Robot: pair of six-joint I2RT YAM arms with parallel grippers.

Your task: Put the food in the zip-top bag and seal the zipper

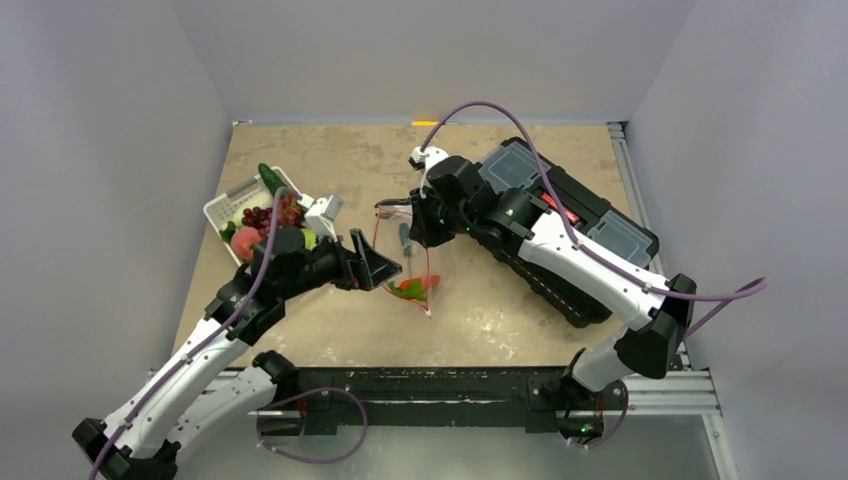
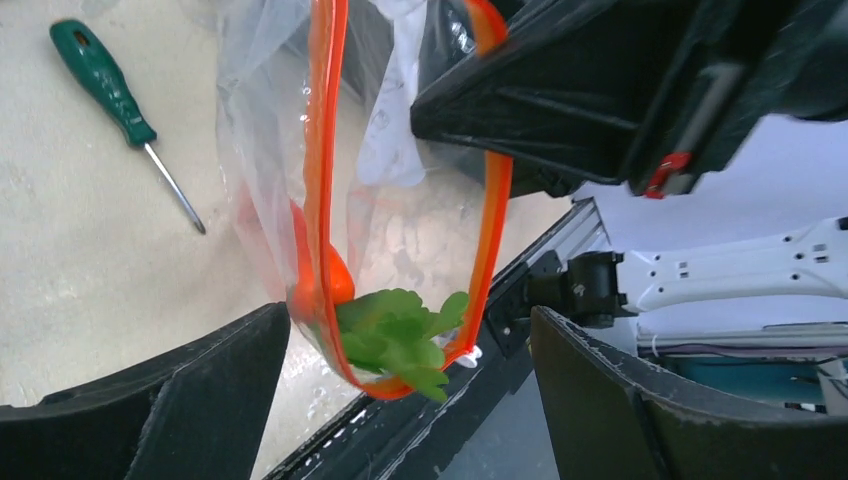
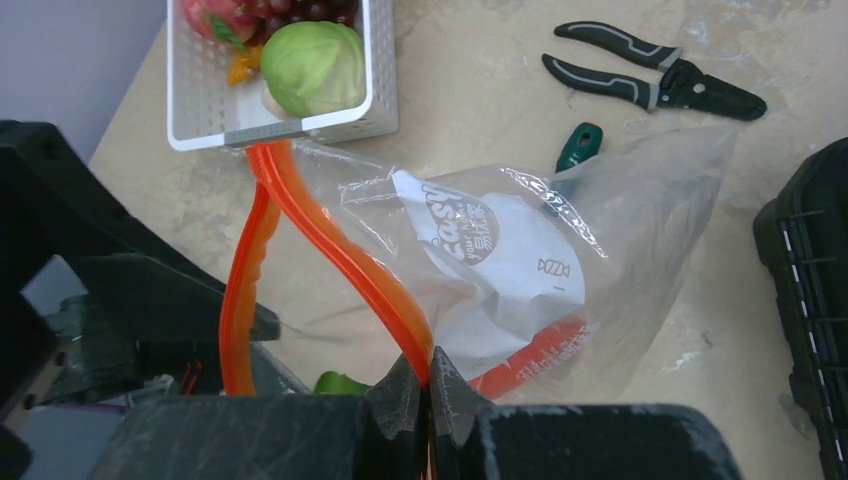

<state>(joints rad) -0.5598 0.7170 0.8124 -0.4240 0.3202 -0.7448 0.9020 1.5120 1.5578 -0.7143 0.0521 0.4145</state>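
My right gripper [image 3: 428, 375] is shut on the orange-red zipper [image 3: 340, 250] and holds the clear zip-top bag [image 3: 560, 250] up by its mouth. The mouth hangs open as a long loop [image 2: 322, 150]. An orange carrot [image 2: 335, 280] lies inside the bag, its green leaves [image 2: 395, 335] poking out at the loop's low end. My left gripper [image 2: 410, 315] stands open just in front of those leaves, holding nothing. A green cabbage [image 3: 312, 65], purple grapes [image 1: 265, 215], a pink peach [image 1: 245, 243] and a cucumber [image 1: 270, 178] lie in the white basket [image 3: 300, 125].
A green-handled screwdriver [image 2: 110, 90] lies on the table behind the bag. Black-handled pliers [image 3: 655, 80] lie farther back. A black toolbox [image 1: 560, 215] fills the right side under my right arm. The basket stands at the table's left edge by the wall.
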